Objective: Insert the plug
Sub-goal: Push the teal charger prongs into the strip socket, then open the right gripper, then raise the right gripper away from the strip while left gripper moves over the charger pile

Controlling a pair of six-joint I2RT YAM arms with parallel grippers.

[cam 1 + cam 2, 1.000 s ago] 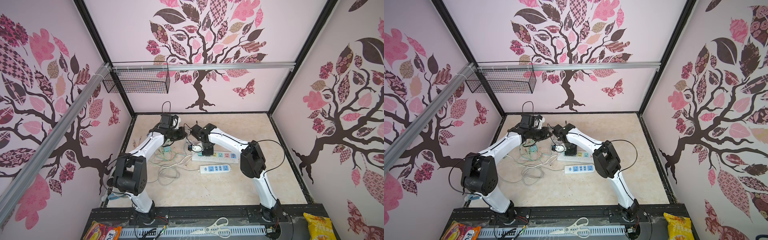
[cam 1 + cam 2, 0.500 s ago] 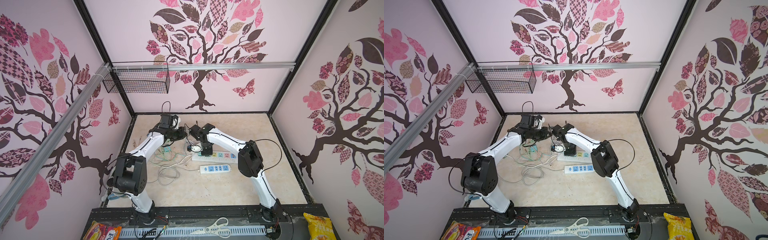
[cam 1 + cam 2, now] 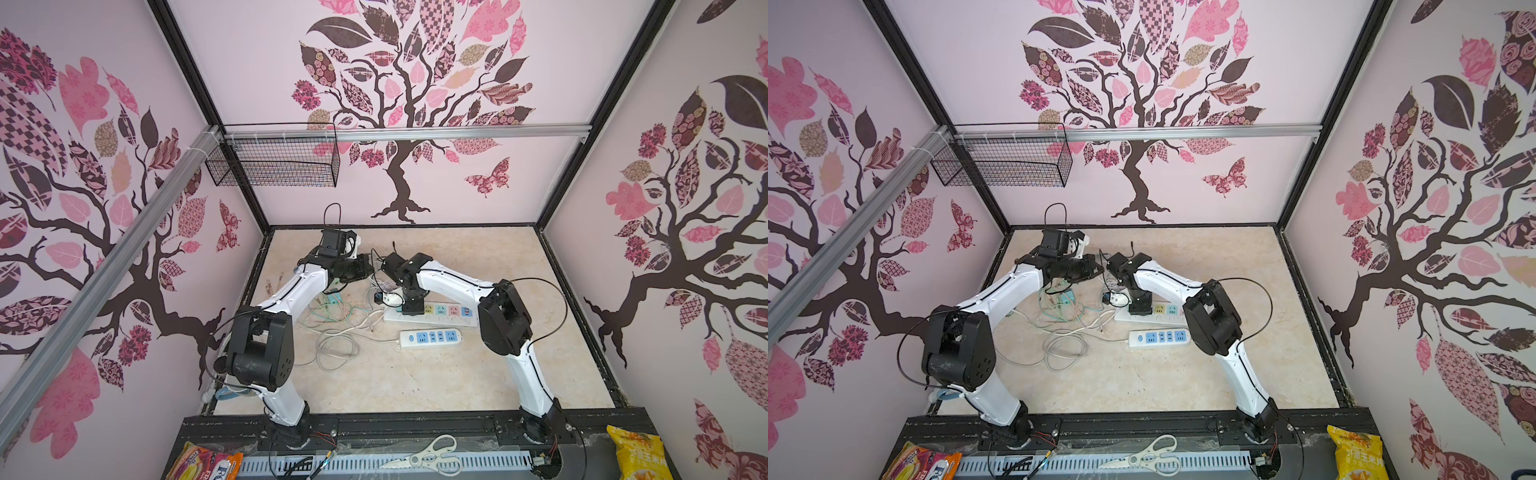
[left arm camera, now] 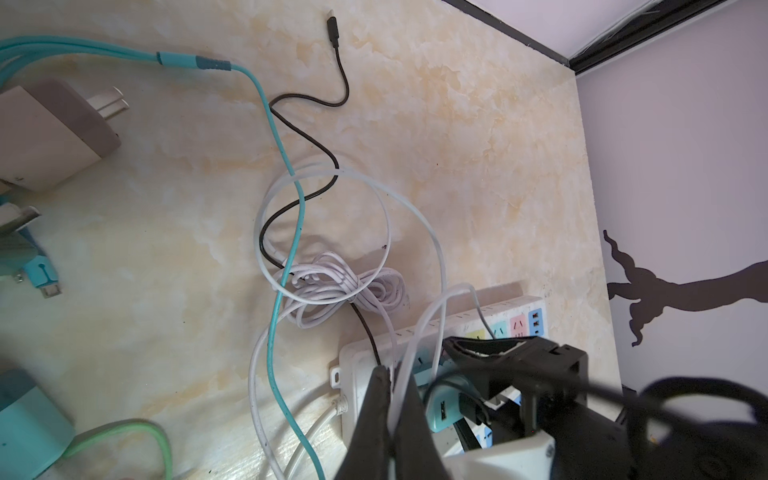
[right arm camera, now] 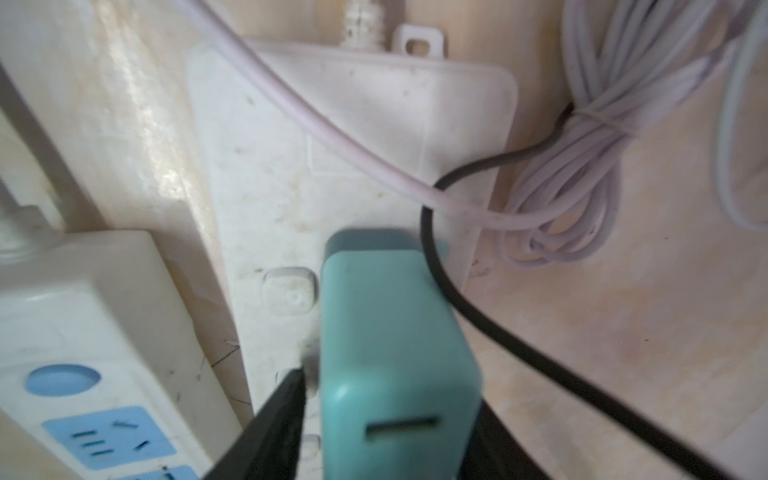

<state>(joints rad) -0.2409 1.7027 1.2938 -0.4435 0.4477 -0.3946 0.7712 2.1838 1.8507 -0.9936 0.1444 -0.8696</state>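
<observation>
The teal plug point(image 5: 390, 332) stands upright in the end socket of the white power strip point(image 5: 332, 124) with pastel sockets point(image 3: 451, 311). My right gripper point(image 5: 388, 386) hangs straight over it, open, one finger on each side of the plug; a thin gap shows at the near fingertip point(image 5: 297, 376). In both top views the right gripper point(image 3: 412, 306) point(image 3: 1139, 306) covers the plug. My left gripper point(image 4: 392, 374) is shut on a white cable point(image 4: 432, 316) just above the strip's end, and the plug point(image 4: 442, 409) shows beside it. The left gripper point(image 3: 365, 268) sits left of the right wrist.
A second white strip with blue sockets point(image 3: 430, 337) point(image 5: 83, 332) lies just in front. Tangled white, teal and black cables point(image 4: 345, 286) spread left of the strips, with a beige charger point(image 4: 45, 133). Scissors point(image 3: 432, 455) and snack bags lie on the front rail.
My right gripper's jaws have spread apart around the teal plug, which stays standing in the strip. The left gripper has kept its hold on the white cable.
</observation>
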